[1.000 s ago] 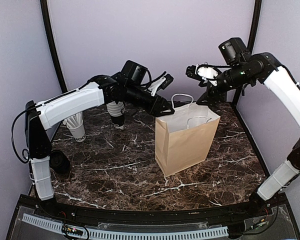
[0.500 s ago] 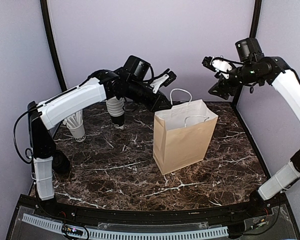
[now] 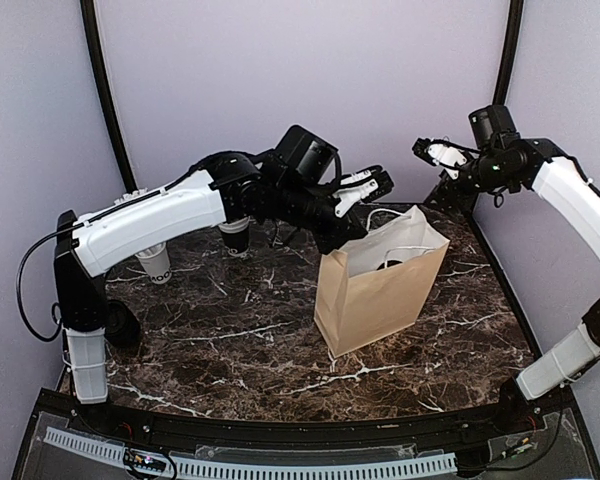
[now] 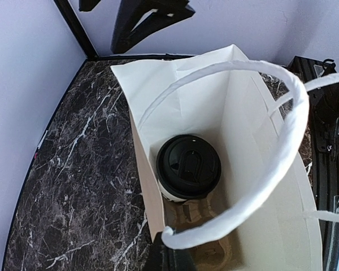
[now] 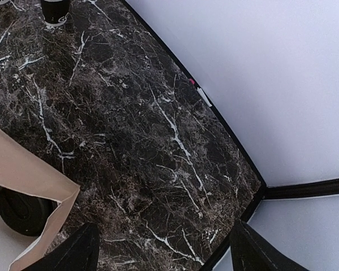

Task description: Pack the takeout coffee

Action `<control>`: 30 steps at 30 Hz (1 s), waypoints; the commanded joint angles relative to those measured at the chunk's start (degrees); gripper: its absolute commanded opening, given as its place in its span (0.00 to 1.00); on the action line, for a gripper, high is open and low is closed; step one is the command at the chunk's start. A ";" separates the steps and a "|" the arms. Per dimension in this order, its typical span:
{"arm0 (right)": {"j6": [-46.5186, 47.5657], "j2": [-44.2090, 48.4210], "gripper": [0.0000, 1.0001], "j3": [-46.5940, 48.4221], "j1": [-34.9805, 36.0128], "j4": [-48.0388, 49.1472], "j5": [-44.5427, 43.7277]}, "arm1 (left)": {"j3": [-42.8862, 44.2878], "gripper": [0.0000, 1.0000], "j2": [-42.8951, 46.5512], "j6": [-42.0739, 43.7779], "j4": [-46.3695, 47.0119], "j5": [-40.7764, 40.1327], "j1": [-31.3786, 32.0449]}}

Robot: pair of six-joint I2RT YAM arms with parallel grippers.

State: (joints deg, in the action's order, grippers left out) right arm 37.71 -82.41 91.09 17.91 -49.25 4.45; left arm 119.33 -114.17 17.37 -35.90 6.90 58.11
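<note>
The brown paper bag (image 3: 375,295) stands open on the marble table (image 3: 230,330), leaning a little. A takeout coffee with a black lid (image 4: 187,166) stands inside it on a cardboard carrier (image 4: 212,248); its lid also shows in the right wrist view (image 5: 22,210). My left gripper (image 3: 378,182) is at the bag's top edge. In the left wrist view it (image 4: 172,257) is shut on that edge, beside the end of the white handle (image 4: 282,141). My right gripper (image 3: 432,152) is open and empty, high at the back right, apart from the bag.
A stack of lidless white cups (image 3: 235,232) and a white cup of sticks (image 3: 155,262) stand at the back left behind the left arm. A black object (image 3: 120,325) sits by the left arm's base. Walls close in the back and both sides.
My left gripper has moved right to the bag's top and taken its edge. The bag has shifted right and tilted. My right gripper has drawn back from above the bag to the back right.
</note>
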 commanded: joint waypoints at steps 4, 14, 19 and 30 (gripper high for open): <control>-2.21 2.07 0.82 -1.79 -1.73 3.80 -0.84 | -3.08 0.00 5.26 2.38 -1.03 -5.42 5.51; -4.43 3.43 0.83 -3.16 -5.61 4.60 1.62 | -7.14 0.00 7.44 8.09 4.09 -18.75 7.29; -4.49 4.01 0.83 -4.01 -5.70 4.71 1.62 | -8.11 0.00 7.30 11.69 6.25 -22.21 6.88; -4.93 3.62 0.84 -4.52 -5.78 4.90 2.23 | -10.04 0.00 9.76 16.58 8.96 -26.27 3.64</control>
State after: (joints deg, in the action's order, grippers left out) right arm 33.74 -79.81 86.87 12.32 -46.33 5.63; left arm 110.08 -109.36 31.73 -28.93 -18.17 64.07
